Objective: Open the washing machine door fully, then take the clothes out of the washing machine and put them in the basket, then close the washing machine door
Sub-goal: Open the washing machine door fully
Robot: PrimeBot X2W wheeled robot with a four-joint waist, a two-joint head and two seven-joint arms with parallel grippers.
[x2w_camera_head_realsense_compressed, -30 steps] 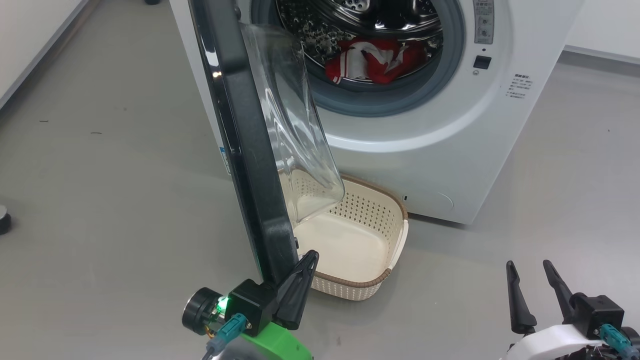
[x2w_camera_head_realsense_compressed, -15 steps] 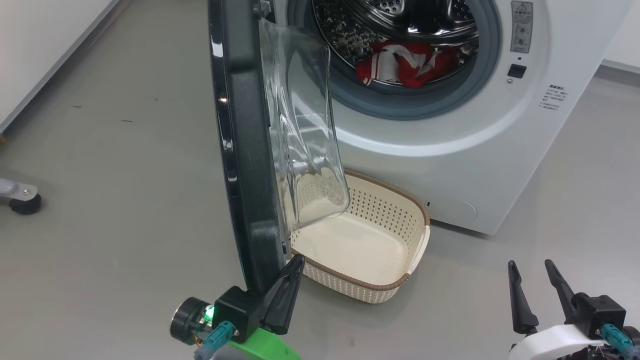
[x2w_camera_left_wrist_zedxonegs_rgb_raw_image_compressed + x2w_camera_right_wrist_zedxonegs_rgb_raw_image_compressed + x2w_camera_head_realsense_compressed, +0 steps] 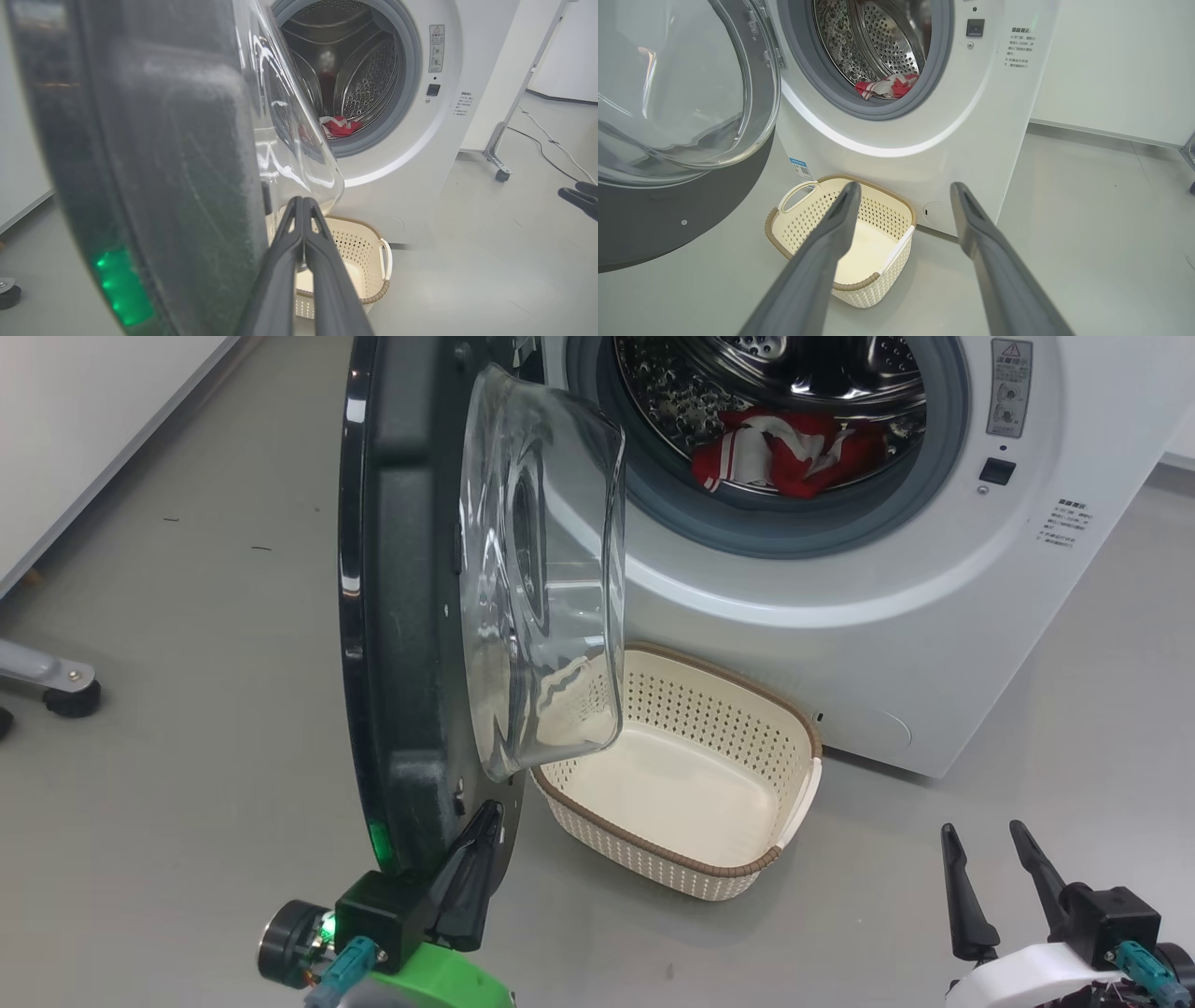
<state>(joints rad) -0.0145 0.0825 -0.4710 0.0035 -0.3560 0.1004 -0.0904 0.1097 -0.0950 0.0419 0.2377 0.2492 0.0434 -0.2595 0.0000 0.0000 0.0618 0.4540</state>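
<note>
The washing machine door [image 3: 411,616] stands swung out to the left of the white washing machine [image 3: 934,644], its clear glass bowl [image 3: 541,569] facing right. My left gripper [image 3: 487,817] is shut, and its fingers lie against the inner side of the door's lower rim; in the left wrist view the left gripper [image 3: 299,201] sits beside the door [image 3: 163,140]. The red and white clothes [image 3: 789,453] lie in the steel drum. The cream basket [image 3: 794,737] stands on the floor below the opening. My right gripper [image 3: 980,835] is open at the lower right, and in its own view the right gripper [image 3: 904,186] points at the basket [image 3: 777,224].
A grey wheeled stand foot [image 3: 56,686] sits on the floor to the left, near a white wall [image 3: 75,429]. In the left wrist view another stand with a caster [image 3: 502,172] and a cable [image 3: 551,144] lie to the right of the machine.
The door has swung further out to the left and my shut left gripper has gone left with it. The head camera has also shifted. My right gripper has stayed open and still.
</note>
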